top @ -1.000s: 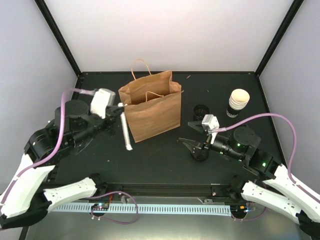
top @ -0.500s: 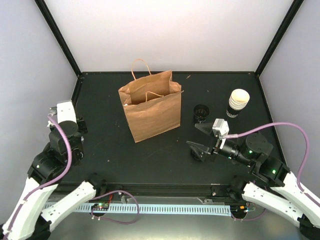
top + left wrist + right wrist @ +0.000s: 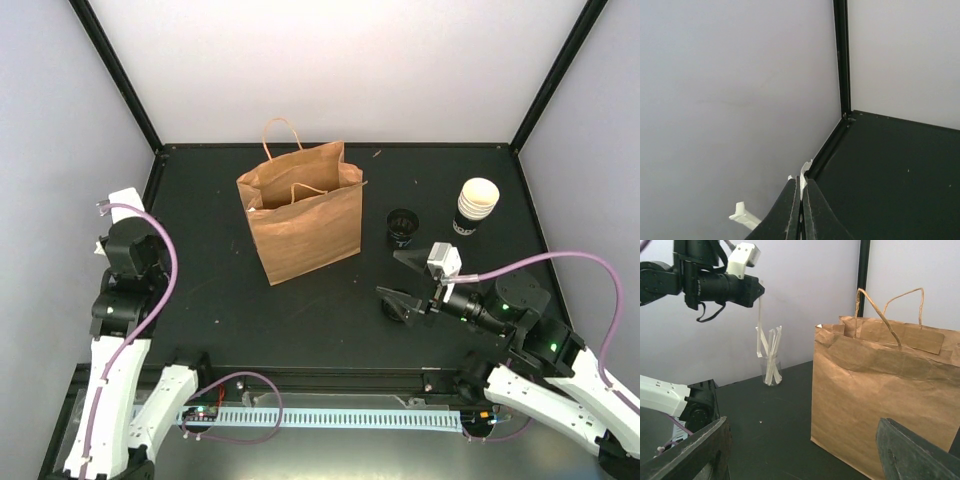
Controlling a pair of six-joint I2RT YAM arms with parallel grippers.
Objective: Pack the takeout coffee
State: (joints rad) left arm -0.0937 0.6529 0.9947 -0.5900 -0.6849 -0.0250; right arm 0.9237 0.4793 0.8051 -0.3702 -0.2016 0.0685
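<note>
**Coffee cup in sight, right gripper wide beside the bag**

You are working on a black table (image 3: 200,300) boxed in by pale walls (image 3: 350,70). Nearest on the left, the left gripper (image 3: 801,186) has its fingers pressed together, aimed into the corner. A white straw (image 3: 760,320) hangs at its tip above a glass of straws (image 3: 771,372), and you cannot tell whether it is pinched. On the right, the right gripper (image 3: 388,275) stands spread wide and holds nothing. Seen from overhead, its lower finger overlaps a small dark round thing (image 3: 393,310) too dim to name. Just beyond sits a black cup with a dark inside (image 3: 402,227), then a nested stack of cups (image 3: 476,208) toward the right wall. Farther back and to the left, a brown paper bag (image 3: 305,220) stands upright with its mouth open and its handles up.

The coffee cup itself shows on the table, in the nested stack. It is outside the bag, whose inside no view reaches.

If you have to handle it, expect a light thing with thin paper walls that dent under a hard squeeze. It will likely be top-heavy if filled. Take it around the wall a little below the rim, where the rolled edge should stiffen it. Close gently and keep it upright. The printed paper is probably smooth, so grip it firmly without crushing it.
</note>
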